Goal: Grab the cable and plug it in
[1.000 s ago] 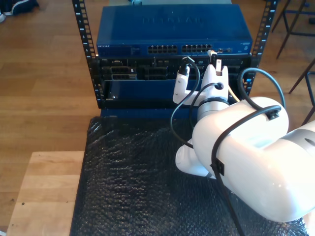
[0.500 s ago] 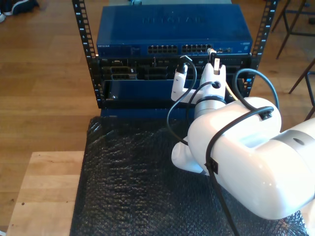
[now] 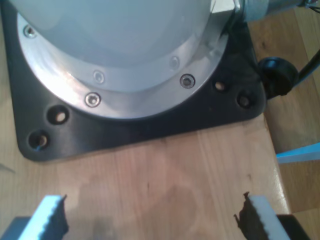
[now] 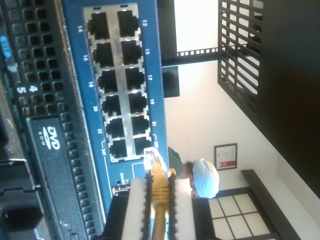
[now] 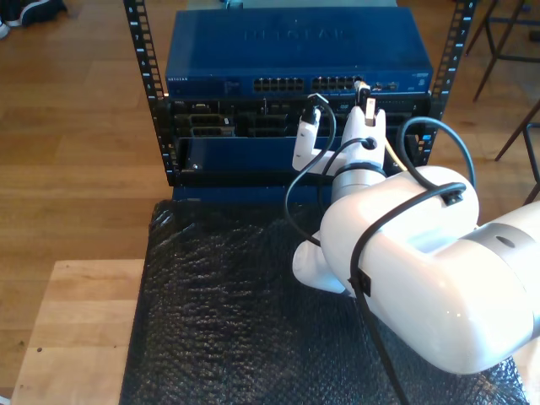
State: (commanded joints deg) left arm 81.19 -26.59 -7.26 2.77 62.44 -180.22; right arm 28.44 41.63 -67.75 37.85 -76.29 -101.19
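My second gripper (image 4: 159,189) is shut on the pale yellow cable (image 4: 159,200), just behind its clear plug (image 4: 152,159). The plug's tip is at the end ports of the blue switch (image 4: 120,80), and I cannot tell whether it is inside a port. In the exterior view the same gripper (image 5: 364,103) reaches up to the port row (image 5: 337,83) on the switch's front, toward that view's right. My first gripper (image 3: 152,217) is open above a wooden surface (image 3: 165,175), beside a black base plate (image 3: 150,127).
Below the switch the rack (image 5: 160,126) holds dark server units and a DVD drive (image 4: 50,145). A black bubble-wrap mat (image 5: 219,312) covers the table. Thick black arm cables (image 5: 295,194) loop near the wrist. A person's head (image 4: 202,177) shows beyond the switch.
The second arm has shifted slightly toward the exterior view's left and toward the switch, carrying the cable's plug nearer the port row.
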